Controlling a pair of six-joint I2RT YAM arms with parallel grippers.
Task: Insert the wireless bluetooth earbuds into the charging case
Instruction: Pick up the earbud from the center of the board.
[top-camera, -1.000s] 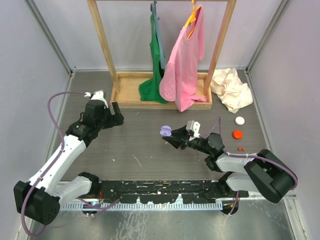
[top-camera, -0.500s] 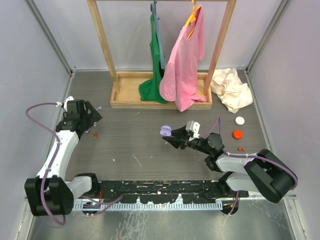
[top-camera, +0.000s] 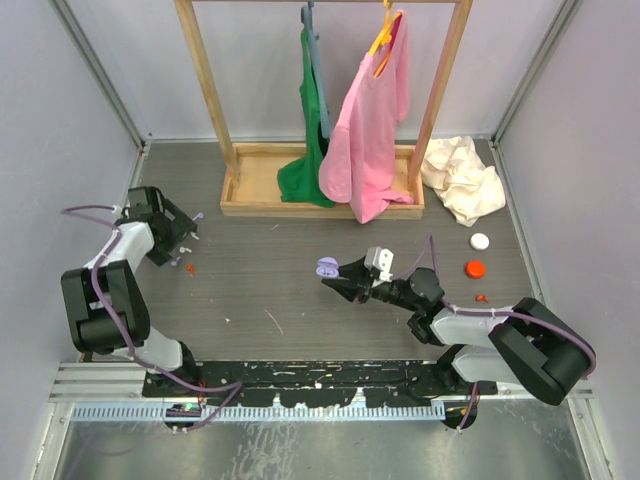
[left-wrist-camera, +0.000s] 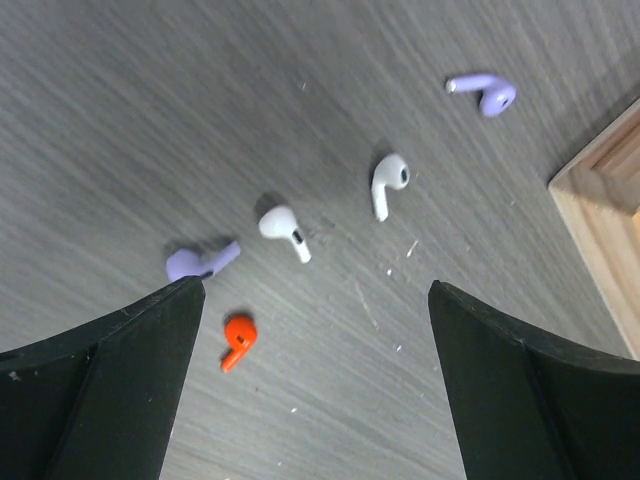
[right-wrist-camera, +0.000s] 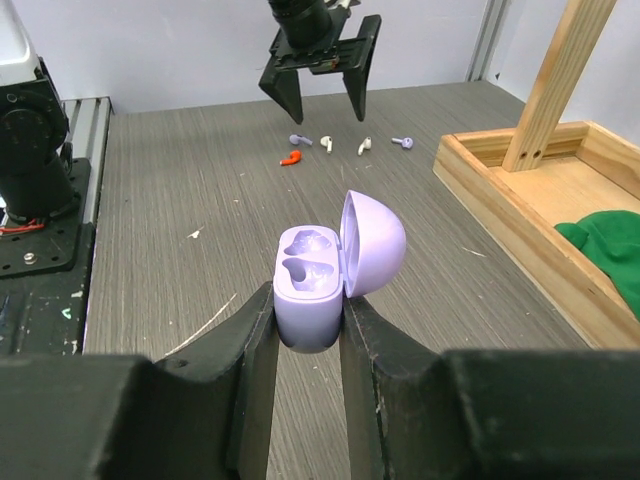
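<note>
My right gripper (top-camera: 338, 278) is shut on a purple charging case (top-camera: 327, 267) and holds it above the table. In the right wrist view the case (right-wrist-camera: 310, 295) has its lid open and both sockets empty, between my fingers (right-wrist-camera: 250, 340). My left gripper (top-camera: 180, 240) is open at the far left, just above several loose earbuds. The left wrist view shows a purple earbud (left-wrist-camera: 203, 262), two white ones (left-wrist-camera: 284, 228) (left-wrist-camera: 388, 180), another purple one (left-wrist-camera: 484, 93) and an orange one (left-wrist-camera: 238, 338) lying on the table ahead of the open gripper (left-wrist-camera: 315, 300).
A wooden clothes rack (top-camera: 240, 180) with a green (top-camera: 305, 175) and a pink garment (top-camera: 370, 130) stands at the back. A cream cloth (top-camera: 462, 178), a white cap (top-camera: 480, 241), an orange cap (top-camera: 474, 268) and a small orange piece (top-camera: 481, 297) lie at right.
My left arm has swung from mid-left to the far left and lowered over the earbuds. My right gripper has barely moved the case.
</note>
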